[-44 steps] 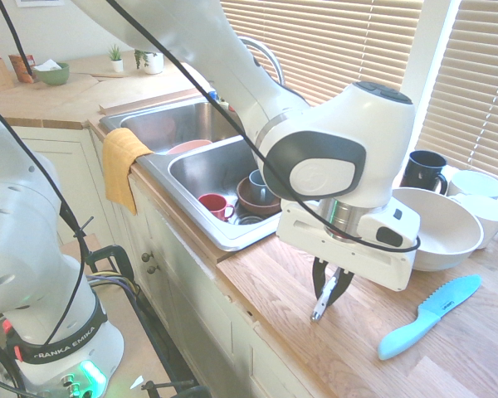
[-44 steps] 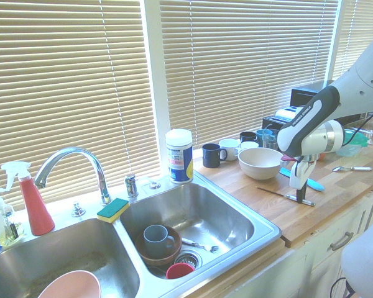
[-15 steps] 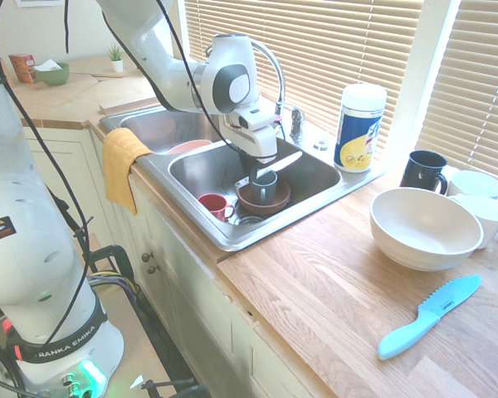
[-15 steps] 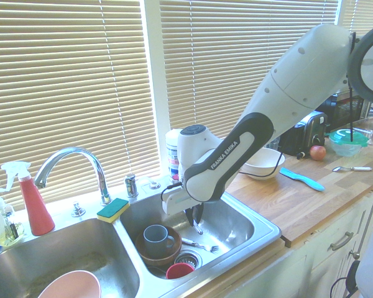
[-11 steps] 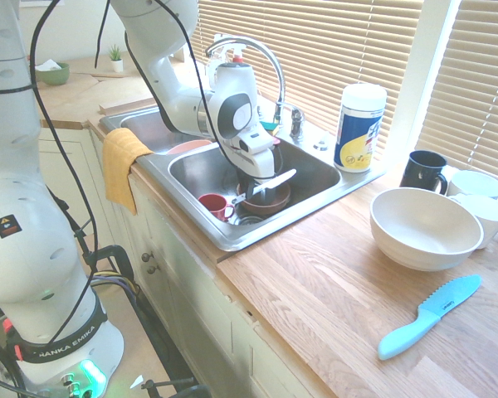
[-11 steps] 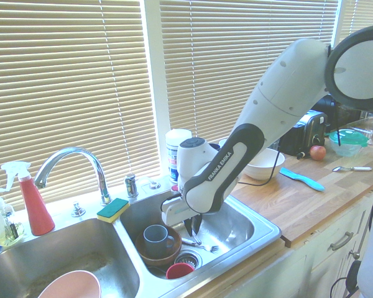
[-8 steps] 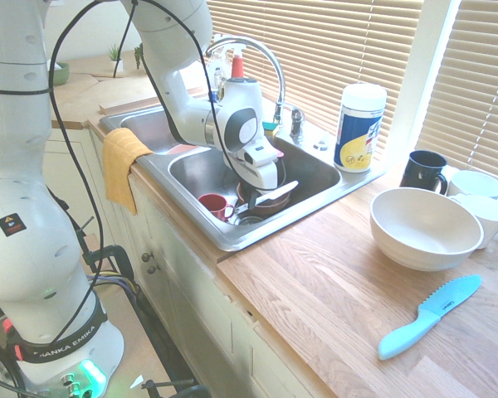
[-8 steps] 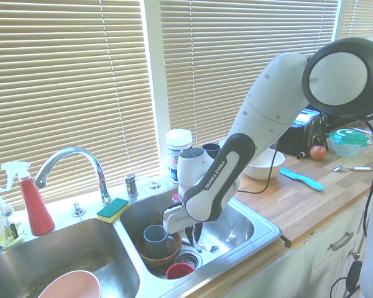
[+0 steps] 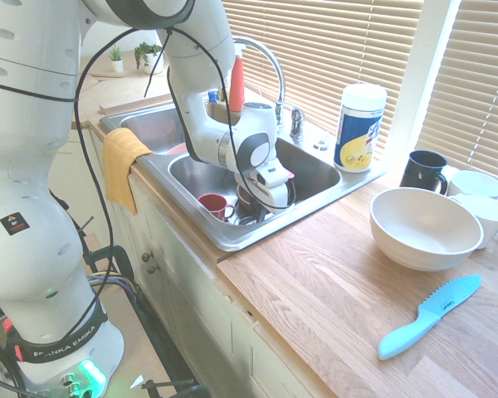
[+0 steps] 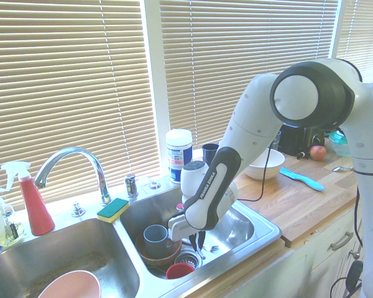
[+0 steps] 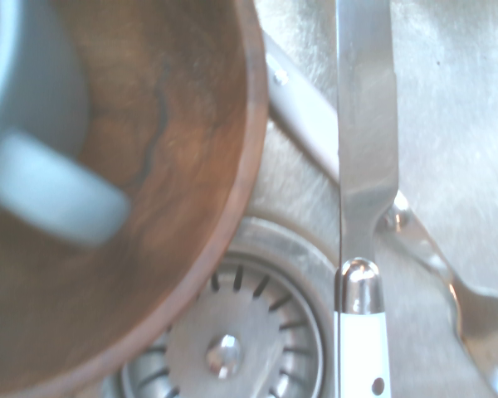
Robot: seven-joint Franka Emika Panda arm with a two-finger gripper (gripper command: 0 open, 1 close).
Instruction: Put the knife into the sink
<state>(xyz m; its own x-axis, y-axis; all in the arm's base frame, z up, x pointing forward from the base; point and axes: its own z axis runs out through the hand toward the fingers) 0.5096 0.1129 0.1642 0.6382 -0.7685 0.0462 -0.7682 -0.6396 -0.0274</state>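
Observation:
My gripper [image 10: 198, 239] is low inside the right basin of the stainless sink [image 10: 268, 234], just beside the brown bowl [image 10: 150, 255], and it is shut on the knife. In the wrist view the knife [image 11: 364, 157] shows a narrow silver blade and a white handle, lying close over the basin floor next to the drain [image 11: 232, 348] and across a fork [image 11: 473, 307]. From the first exterior view the arm's hand [image 9: 268, 184] covers the fingers and the knife inside the sink [image 9: 201, 217].
In the basin are a grey-blue mug [image 10: 155, 236] inside the brown bowl, a red cup [image 9: 213, 205] and a fork [image 10: 212, 248]. A pink bowl [image 10: 68, 285] lies in the other basin. On the counter are a white bowl [image 9: 423, 228], a wipes canister [image 9: 358, 116] and a light blue knife [image 9: 427, 317].
The arm has come down from the counter into the right basin, carrying the knife lower toward the drain. The gripper stayed shut.

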